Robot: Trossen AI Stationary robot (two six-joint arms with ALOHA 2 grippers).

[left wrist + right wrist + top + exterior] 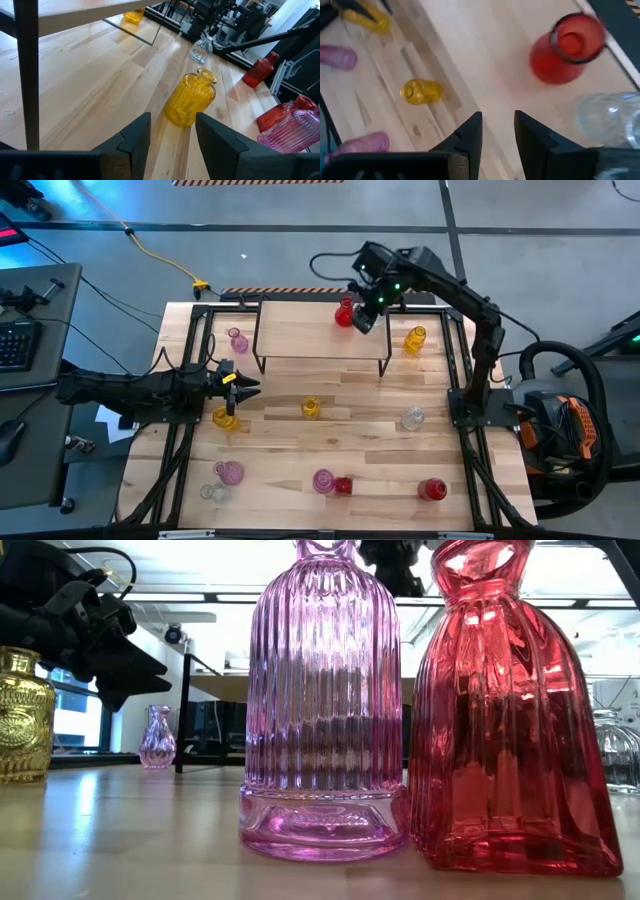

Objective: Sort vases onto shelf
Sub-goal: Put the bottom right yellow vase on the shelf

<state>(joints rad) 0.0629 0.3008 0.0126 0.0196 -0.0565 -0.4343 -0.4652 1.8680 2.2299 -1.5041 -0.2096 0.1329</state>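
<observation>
My right gripper (362, 317) hangs over the far right part of the shelf (300, 335), just beside the red vase (345, 313) that stands on the shelf's far edge. Its fingers (470, 132) are spread with a clear gap between them and pinch nothing; past them I see bare shelf board and that red vase (565, 47) from above.

My left gripper (243, 383) sits just off the shelf's near left corner, over the table (380, 470). Its fingers (135, 137) are spread too, empty, with bare wood between them. A yellow vase (226, 417) stands just beside this gripper, on the side away from the shelf.

Out from the shelf, the other vases, except a clear one beside the red vase on the shelf, stand on the table. A second yellow vase (191, 98) is in front of the shelf's middle, straight ahead of my left fingers. An amber vase (416, 339) stands just off the shelf's right end, and a small pink vase (238, 340) just off its left end. A clear vase (413, 417) stands out from the shelf's near right corner.

Well apart from the shelf, along the table's near edge, stand a pink vase (229, 472) with a clear one (213, 492) beside it, a ribbed pink vase (322, 710) touching or almost touching a ribbed red vase (505, 720), and another red vase (432, 489) further right.
</observation>
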